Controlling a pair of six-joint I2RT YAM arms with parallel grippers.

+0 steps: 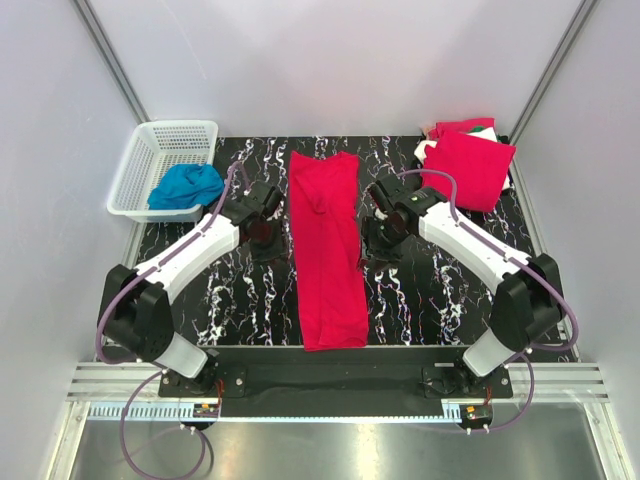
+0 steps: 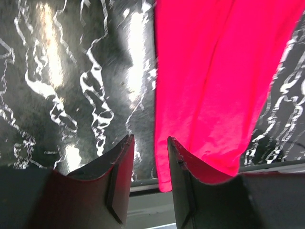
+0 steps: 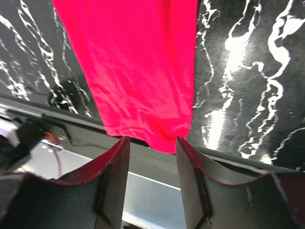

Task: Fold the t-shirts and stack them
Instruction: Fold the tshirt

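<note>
A red t-shirt (image 1: 326, 245), folded lengthwise into a long narrow strip, lies down the middle of the black marbled table. It also shows in the left wrist view (image 2: 214, 81) and the right wrist view (image 3: 138, 67). My left gripper (image 1: 268, 240) hovers just left of the strip, open and empty (image 2: 150, 140). My right gripper (image 1: 378, 243) hovers just right of it, open and empty (image 3: 152, 140). A stack of folded red t-shirts (image 1: 470, 165) sits at the back right, with a shirt showing white and green (image 1: 484, 130) under it.
A white plastic basket (image 1: 135, 170) at the back left holds a blue cloth (image 1: 187, 186). White walls enclose the table. The strip's near end reaches the table's front edge (image 1: 330, 348).
</note>
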